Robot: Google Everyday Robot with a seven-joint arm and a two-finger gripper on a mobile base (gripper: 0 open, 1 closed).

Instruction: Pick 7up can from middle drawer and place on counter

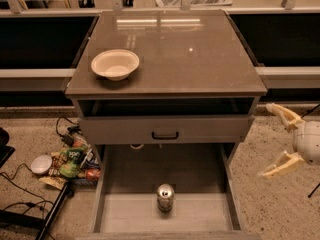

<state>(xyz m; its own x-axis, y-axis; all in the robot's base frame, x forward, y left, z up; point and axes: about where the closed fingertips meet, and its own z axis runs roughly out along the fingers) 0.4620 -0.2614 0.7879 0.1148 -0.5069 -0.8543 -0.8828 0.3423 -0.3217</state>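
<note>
The 7up can (165, 197) stands upright in the open middle drawer (130, 211), near the front centre of its pale plank floor. The counter (190, 54) is the glossy brown-grey top of the cabinet above. My gripper (272, 141) is at the right edge of the view, to the right of the cabinet and above the floor, well apart from the can. Its two pale fingers (282, 115) are spread wide and hold nothing.
A white bowl (115, 64) sits on the counter's left side. A shut grey drawer front with a black handle (165, 134) is above the open drawer. Snack bags and cables (70, 159) lie on the floor at the left.
</note>
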